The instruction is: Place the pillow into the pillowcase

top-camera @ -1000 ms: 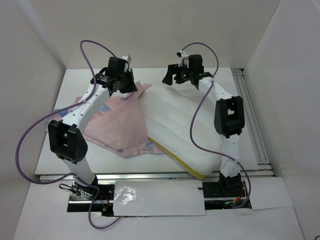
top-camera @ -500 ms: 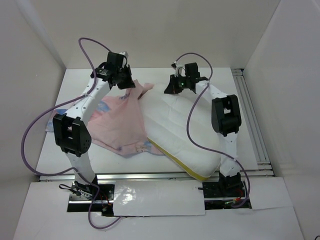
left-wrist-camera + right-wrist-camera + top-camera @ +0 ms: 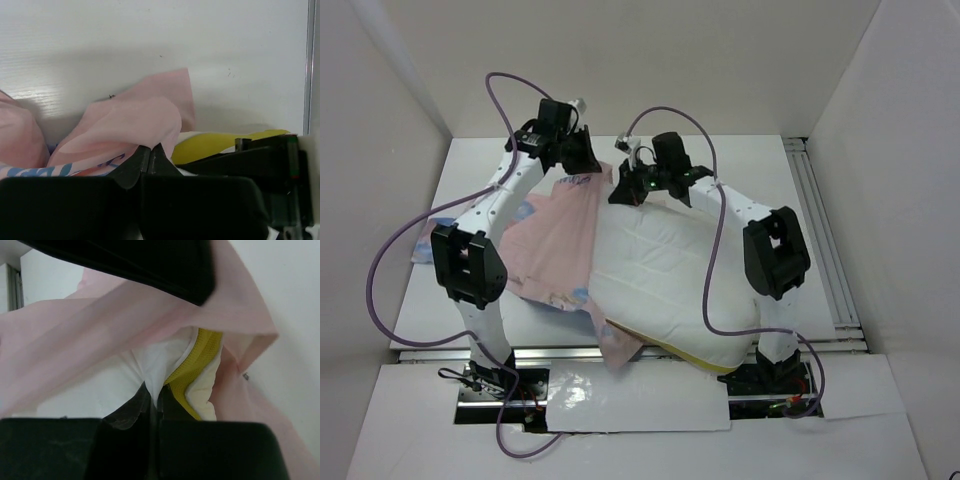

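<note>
The pillow [image 3: 665, 275] lies on the white table [image 3: 770, 170] with its long axis running from the far middle toward the near right. Its far end sits between the two grippers and its near end reaches the table's front edge by the right arm's base [image 3: 770, 375]. It is a large, soft white rectangle with faint stitched quilting lines. A yellow edge strip [image 3: 199, 356] runs along its far corner, and a sliver of yellow also shows at the near end in the top view. The pillowcase [image 3: 555, 245] is spread to the left of the pillow, its length angled from the far middle toward the near left. It is mostly pale pink side up, with patches of blue print along its left and near edges. Its right side lies under the pillow, and a pink flap pokes out below the pillow's near left corner. The left gripper [image 3: 150, 149] has its fingers pressed together on a pink fold at the pillowcase's far end, with blue lettering beside it. The right gripper [image 3: 152, 396] is closed on the white cloth of the pillow's far corner, just beside the yellow strip, with pink pillowcase fabric draped over that corner.
</note>
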You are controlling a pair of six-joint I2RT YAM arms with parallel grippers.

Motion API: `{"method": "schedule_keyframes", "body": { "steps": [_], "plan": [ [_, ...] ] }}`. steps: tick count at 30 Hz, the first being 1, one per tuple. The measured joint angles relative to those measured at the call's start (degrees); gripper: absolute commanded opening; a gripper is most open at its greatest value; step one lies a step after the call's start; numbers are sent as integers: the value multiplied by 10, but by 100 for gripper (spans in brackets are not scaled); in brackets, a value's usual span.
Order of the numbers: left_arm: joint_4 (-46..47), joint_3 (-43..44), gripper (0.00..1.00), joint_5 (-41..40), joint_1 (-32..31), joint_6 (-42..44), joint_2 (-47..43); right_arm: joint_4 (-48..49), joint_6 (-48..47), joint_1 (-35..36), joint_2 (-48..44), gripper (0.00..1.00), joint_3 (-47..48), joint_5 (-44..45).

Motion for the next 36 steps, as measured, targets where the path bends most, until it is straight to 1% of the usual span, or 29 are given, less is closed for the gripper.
{"method": "schedule_keyframes", "body": {
  "steps": [4, 7, 11, 14, 19, 22, 26, 27, 28, 29, 30, 31, 33, 36],
  "plan": [
    [-1, 0, 0, -6, -7, 0, 0, 3, -10, 20, 0, 0, -2, -5],
    [-4, -3, 0, -11, -18, 2, -5, 26, -2, 26, 2, 0, -12, -8],
    [18, -56, 0, -18, -39, 4, -51, 77, 47, 26, 16, 0, -23, -9],
    [42, -118, 0, -22, -54, 4, -111, 161, 119, 18, 26, 0, -48, -20],
    [80, -220, 0, -24, -63, 2, -223, 365, 284, -16, 59, 0, -103, -44],
    [102, -276, 0, -26, -67, 0, -262, 487, 398, -48, 89, 0, -115, -43],
    [136, -375, 0, -14, -78, -1, -285, 607, 509, -87, 121, 1, -116, -41],
    [139, -394, 8, -12, -80, -2, -286, 616, 519, -96, 129, 9, -115, -41],
    [144, -412, 27, -10, -83, -2, -286, 617, 528, -103, 135, 20, -114, -41],
    [146, -423, 85, -9, -85, -2, -286, 614, 532, -110, 139, 33, -113, -42],
    [135, -429, 100, -4, -88, -2, -286, 603, 531, -115, 143, 51, -113, -31],
    [124, -432, 100, -3, -92, -3, -286, 585, 521, -121, 144, 99, -112, -19],
    [115, -432, 100, -3, -98, -5, -286, 534, 483, -132, 144, 100, -102, 0],
    [104, -427, 100, -13, -103, -4, -289, 421, 409, -144, 136, 100, -76, 38]
  ]
}}
